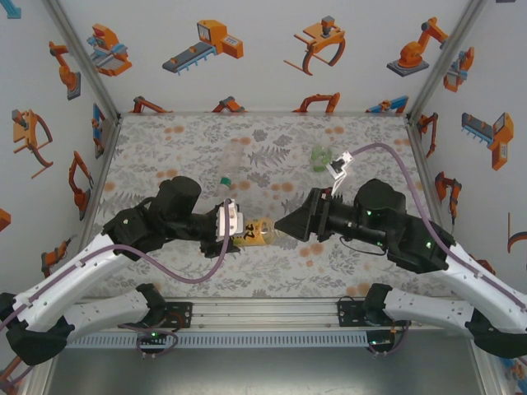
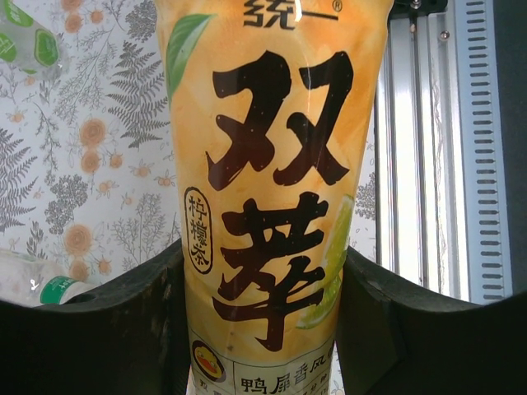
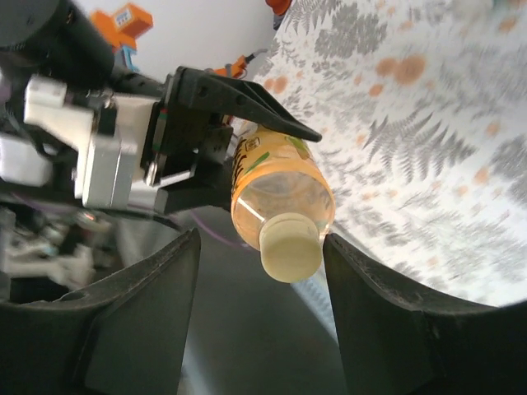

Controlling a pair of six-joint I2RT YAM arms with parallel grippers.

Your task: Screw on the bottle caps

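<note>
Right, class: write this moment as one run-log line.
left fingers: shut on amber bottle, held sideways | white cap: on bottle neck | right fingers: open either side of cap, not touching

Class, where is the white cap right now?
In the right wrist view, the white cap sits on the amber bottle's neck, between the right end effector's open fingers.

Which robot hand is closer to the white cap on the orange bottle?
Right. The right gripper has its jaws open either side of the white cap. The left gripper is shut on the amber bottle, lower down its body.
</note>
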